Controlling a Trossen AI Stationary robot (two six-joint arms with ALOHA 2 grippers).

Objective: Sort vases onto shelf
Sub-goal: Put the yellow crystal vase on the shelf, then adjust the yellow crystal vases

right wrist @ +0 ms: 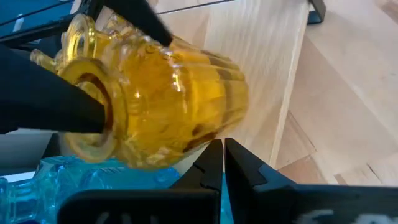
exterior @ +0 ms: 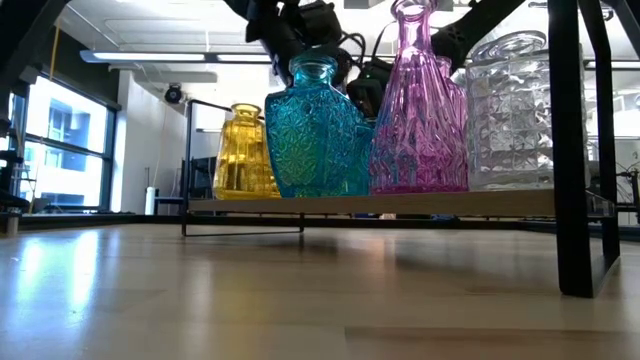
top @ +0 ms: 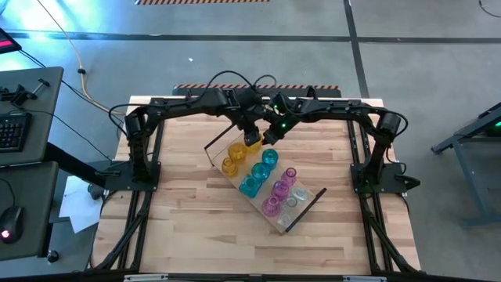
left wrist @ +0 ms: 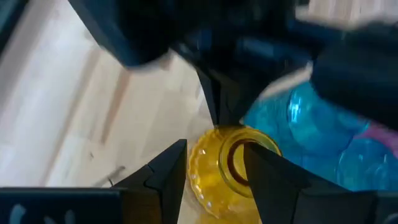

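The left pincer (left wrist: pixel 214 171) sits at the bottom middle of its wrist picture, fingers apart on both sides of a yellow vase's (left wrist: pixel 227 165) neck, not squeezing it. The right pincer (right wrist: pixel 224 163) has its fingers together and holds nothing, close beside that same vase. From above, both pincers meet in the upper middle of the picture, over the upper left end of the shelf (top: pixel 305 210). The shelf lies slanted in the middle of the bench (top: pixel 188 235). Yellow, blue, pink and clear vases (top: pixel 258 174) stand on it in rows. The sorting looks almost done. The vases stand close together, so there is little room between them. The bare bench around the shelf has lots of room.
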